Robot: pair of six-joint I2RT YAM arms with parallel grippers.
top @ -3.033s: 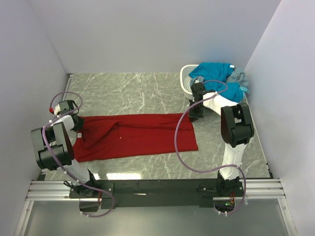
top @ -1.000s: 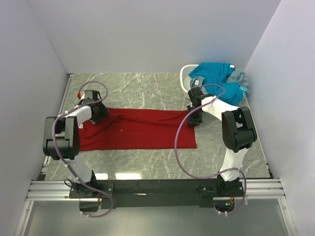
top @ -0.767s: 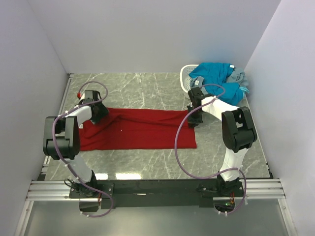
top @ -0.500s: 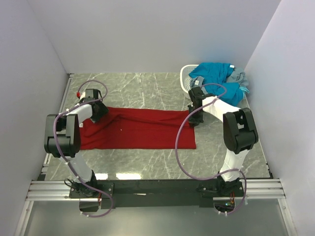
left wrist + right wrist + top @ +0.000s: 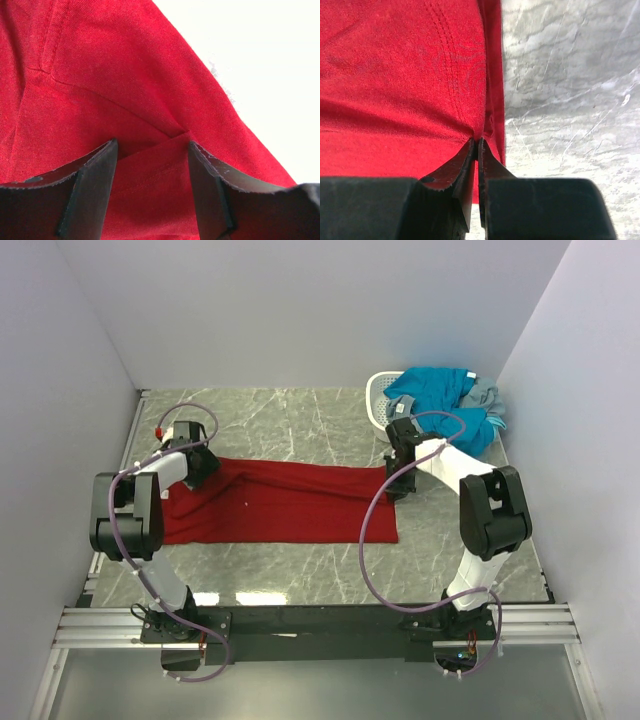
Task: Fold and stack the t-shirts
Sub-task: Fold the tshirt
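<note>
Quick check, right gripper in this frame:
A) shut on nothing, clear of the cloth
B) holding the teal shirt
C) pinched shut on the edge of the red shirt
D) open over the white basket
C: in the right wrist view the right gripper has its jaws pressed together with the hem of the red shirt bunched between the tips, right beside the bare table.

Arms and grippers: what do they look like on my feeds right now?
The left arm and right arm have white links and bulky black joint housings, each trailing a looped purple cable. The left gripper and right gripper have flat black fingers with roughened edges.
</note>
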